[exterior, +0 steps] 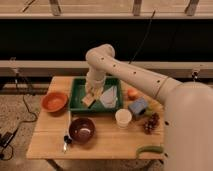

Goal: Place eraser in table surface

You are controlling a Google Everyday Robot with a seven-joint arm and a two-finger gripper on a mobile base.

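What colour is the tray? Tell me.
Green, seen in the camera view; the gripper hangs over the tray, holding the eraser.
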